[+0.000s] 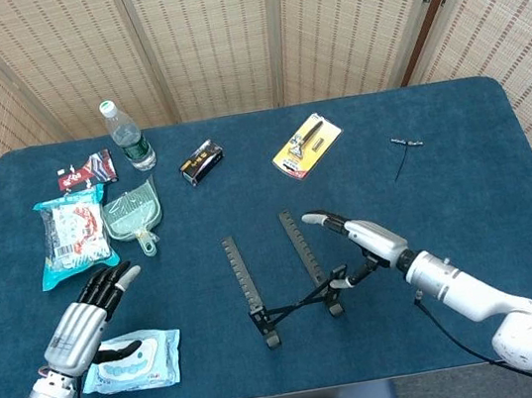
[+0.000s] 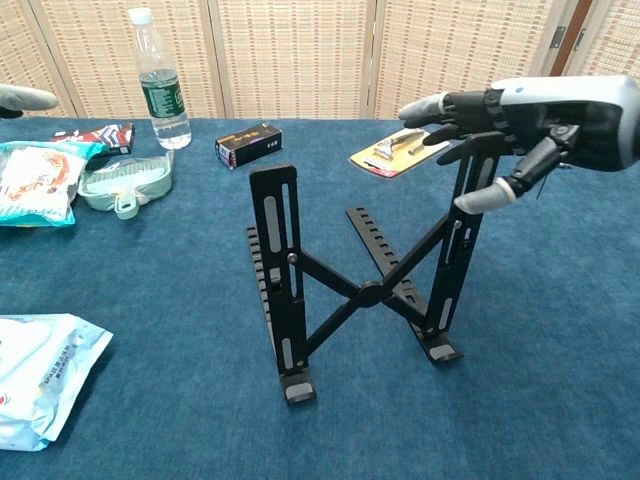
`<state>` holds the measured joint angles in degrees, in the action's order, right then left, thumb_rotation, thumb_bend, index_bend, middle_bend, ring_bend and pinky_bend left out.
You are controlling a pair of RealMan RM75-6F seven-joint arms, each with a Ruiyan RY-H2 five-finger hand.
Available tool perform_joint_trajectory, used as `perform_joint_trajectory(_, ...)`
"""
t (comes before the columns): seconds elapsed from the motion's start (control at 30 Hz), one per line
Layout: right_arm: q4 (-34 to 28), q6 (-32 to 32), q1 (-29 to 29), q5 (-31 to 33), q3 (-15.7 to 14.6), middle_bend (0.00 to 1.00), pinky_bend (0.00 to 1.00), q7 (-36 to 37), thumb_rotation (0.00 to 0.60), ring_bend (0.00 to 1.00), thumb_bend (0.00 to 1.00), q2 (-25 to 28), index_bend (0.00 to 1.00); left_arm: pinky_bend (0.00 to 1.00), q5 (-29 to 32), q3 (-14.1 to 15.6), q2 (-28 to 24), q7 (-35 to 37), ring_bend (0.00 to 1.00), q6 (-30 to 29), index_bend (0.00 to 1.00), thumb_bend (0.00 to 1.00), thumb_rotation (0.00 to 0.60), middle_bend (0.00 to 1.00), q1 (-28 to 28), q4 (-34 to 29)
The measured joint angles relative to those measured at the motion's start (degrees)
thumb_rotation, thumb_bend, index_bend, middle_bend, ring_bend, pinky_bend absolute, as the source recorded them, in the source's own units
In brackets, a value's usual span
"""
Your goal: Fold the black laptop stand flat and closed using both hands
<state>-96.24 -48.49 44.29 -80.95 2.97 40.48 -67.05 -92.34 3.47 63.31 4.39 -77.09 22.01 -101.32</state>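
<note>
Right hand (image 2: 510,115) on the top of the stand's right upright, fingers draped over the bar, thumb tucked beneath; a loose hooked hold, seemingly not yet a firm clamp. Black laptop stand (image 2: 365,280) under and to the left of that hand, standing open on the blue table (image 1: 465,189), crossed braces pinned at the centre, both feet down. Left hand (image 1: 89,320) well off to the far left, fingers spread, holding nothing, nowhere near the left upright.

Likely trouble: with only one side held, pushing inward could slide or tip the whole frame rather than close the scissor joint; a grip this high gives leverage to topple it. Also a chance of a fingertip caught between braces as they close.

Just beside the left hand, a wipes pack (image 1: 135,359). Farther from the right hand, a yellow card pack (image 1: 307,145), small black box (image 1: 201,162) and water bottle (image 1: 128,137).
</note>
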Motion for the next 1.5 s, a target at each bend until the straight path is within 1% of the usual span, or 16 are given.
perform_joint_trajectory(0.1,2.2,-0.3,0.4,5.2,2.4,0.0,0.02,-5.5,0.6,0.0,0.06,-4.1,0.0,0.0,0.1,-0.3,-0.5,0.3,0.0,-0.4,0.0,0.13,0.6,0.0,-0.6,0.1)
perform_joint_trajectory(0.17,3.6,-1.8,0.4,8.0,4.1,0.0,0.0,-9.8,0.6,0.0,0.06,-6.9,0.0,0.0,0.2,-0.5,-0.6,0.4,0.0,-0.4,0.0,0.13,0.6,0.0,-0.7,0.3)
perform_joint_trajectory(0.23,4.6,-4.6,0.0,9.6,5.5,0.0,0.0,-13.2,0.6,0.0,0.06,-8.9,0.0,0.0,0.2,-0.7,-0.9,0.4,0.0,-0.2,0.0,0.13,0.6,0.0,-0.8,0.4)
perform_joint_trajectory(0.37,5.3,-10.7,-1.5,9.5,7.1,0.0,0.0,-16.8,0.6,0.0,0.06,-10.7,0.0,0.0,0.3,-1.1,-1.0,0.4,0.0,0.4,0.0,0.13,0.6,0.0,-0.6,0.9)
perform_joint_trajectory(0.47,5.3,-13.5,-3.0,6.9,7.2,0.0,0.0,-18.0,0.6,0.0,0.06,-10.3,0.0,0.0,0.5,-1.6,-0.8,0.2,0.0,1.5,0.0,0.13,0.6,0.0,-0.1,1.5)
perform_joint_trajectory(0.6,5.6,-16.1,-4.7,1.9,6.0,0.0,0.0,-19.9,0.6,0.0,0.07,-8.5,0.0,0.0,0.8,-2.5,0.0,-0.8,0.0,4.0,0.0,0.13,0.6,0.0,1.4,3.0)
perform_joint_trajectory(0.7,6.0,-18.0,-6.0,-2.2,4.6,0.0,0.0,-21.4,0.6,0.0,0.06,-6.9,0.0,0.0,1.2,-3.5,0.8,-2.7,0.0,6.3,0.0,0.13,0.6,0.0,3.1,4.3)
perform_joint_trajectory(0.8,6.6,-19.7,-6.9,-6.1,3.0,0.0,0.0,-23.6,0.6,0.0,0.03,-5.5,0.0,0.0,1.6,-4.5,2.1,-4.1,0.0,9.0,0.0,0.13,0.6,0.0,5.1,5.5)
perform_joint_trajectory(0.87,7.3,-21.2,-7.5,-8.7,2.0,0.0,0.0,-26.4,0.6,0.0,0.0,-4.9,0.0,0.0,1.9,-5.1,3.1,-4.8,0.0,10.7,0.0,0.13,0.6,0.0,6.4,6.3)
perform_joint_trajectory(1.07,9.1,-25.9,-9.9,-17.0,-1.5,0.0,0.0,-34.5,0.6,0.0,0.0,-3.8,0.0,0.0,3.9,-6.9,6.7,-6.3,0.0,16.5,0.0,0.13,0.6,0.0,10.6,8.5)
perform_joint_trajectory(1.23,11.1,-28.7,-12.1,-20.1,-3.5,0.0,0.0,-37.7,0.6,0.0,0.0,-4.5,0.0,0.0,6.3,-8.3,11.1,-7.7,0.0,21.3,0.0,0.13,0.6,0.0,14.3,11.8)
perform_joint_trajectory(1.5,15.2,-28.9,-13.8,-22.3,-5.5,0.0,0.0,-43.6,0.6,0.0,0.0,-7.3,0.0,0.0,10.6,-10.4,16.9,-9.8,0.0,25.2,0.0,0.13,0.6,0.0,18.0,15.3)
